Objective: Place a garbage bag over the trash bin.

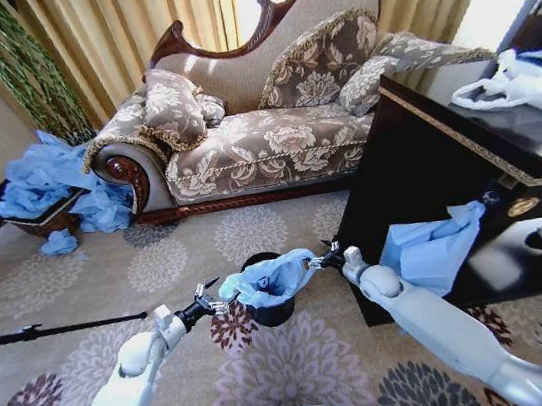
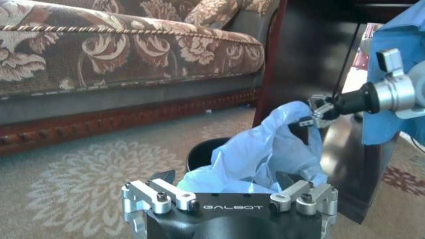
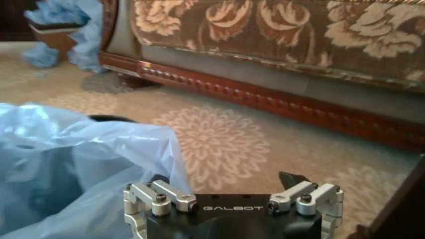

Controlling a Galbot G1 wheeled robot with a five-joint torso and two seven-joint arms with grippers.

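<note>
The trash bin [image 1: 272,313] is small, black and round, and stands on the carpet between my two arms. The garbage bag [image 1: 267,278], light blue and wrinkled, is draped over its mouth and bunched above the rim. My left gripper [image 1: 212,302] is at the bag's left edge. In the left wrist view it [image 2: 226,181] is open, with the garbage bag [image 2: 256,157] lying between its spread fingers and the bin's rim [image 2: 199,152] behind. My right gripper [image 1: 325,255] is at the bag's right edge, open [image 3: 226,180], with the bag [image 3: 79,169] against one finger.
A floral sofa [image 1: 263,144] stands behind the bin. A dark wooden cabinet [image 1: 428,171] is close on the right, with blue plastic [image 1: 429,246] hanging from it and a white plastic bag [image 1: 527,86] on top. A woven basket [image 1: 44,223] heaped with blue bags sits far left. A black pole [image 1: 57,329] lies on the carpet.
</note>
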